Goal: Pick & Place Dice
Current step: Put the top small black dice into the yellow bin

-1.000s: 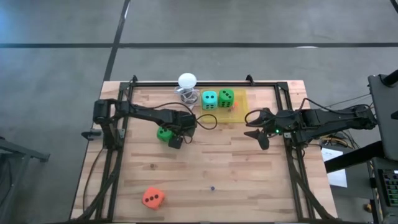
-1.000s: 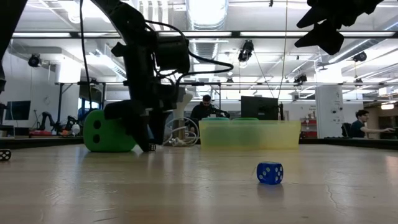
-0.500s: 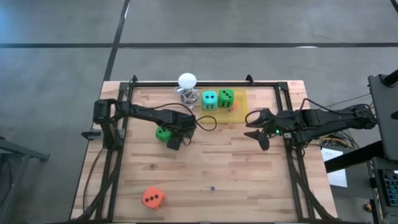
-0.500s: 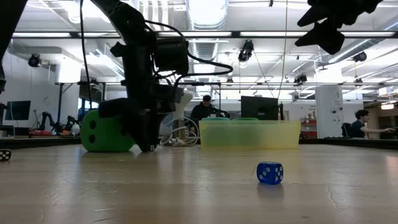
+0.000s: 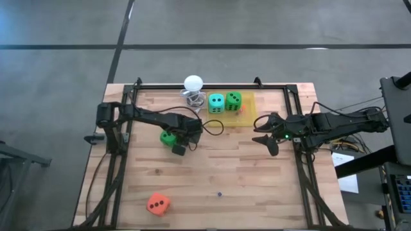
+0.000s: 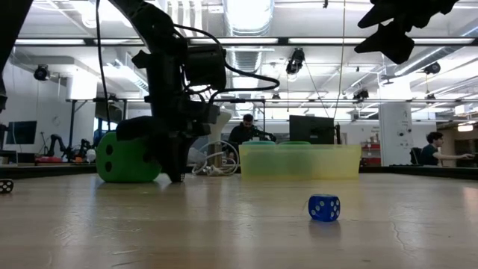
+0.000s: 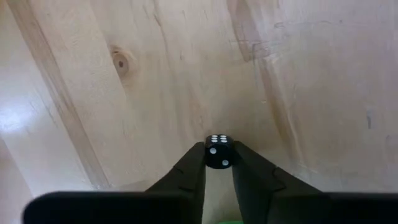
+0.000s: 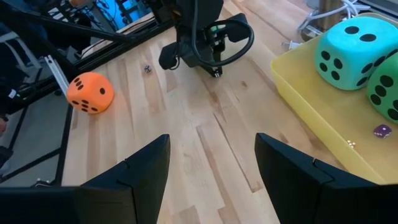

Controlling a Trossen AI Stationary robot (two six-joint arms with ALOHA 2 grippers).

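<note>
The left tool [image 7: 218, 169] pinched a tiny black die [image 7: 219, 152] against the wooden surface [image 5: 218, 167], beside a green die [image 5: 167, 136]. The right tool [image 8: 211, 163] hung partly open near the yellow tray [image 5: 249, 110] holding teal [image 5: 216, 103] and green dice [image 5: 233, 101]; an orange die [image 5: 157, 204] lay well apart.

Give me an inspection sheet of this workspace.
Surface: pale wooden plank table.
Job's things: teal foam die and bright green foam die in yellow plastic tray; second green die beside left gripper; orange-red die far from tray.
Clutter: white ball on wire stand; tiny blue die.
Grippers: left gripper shut on tiny black die; right gripper open, above the table.
Cables: black cable loop at left wrist.
Surroundings: seated people beyond the table.
</note>
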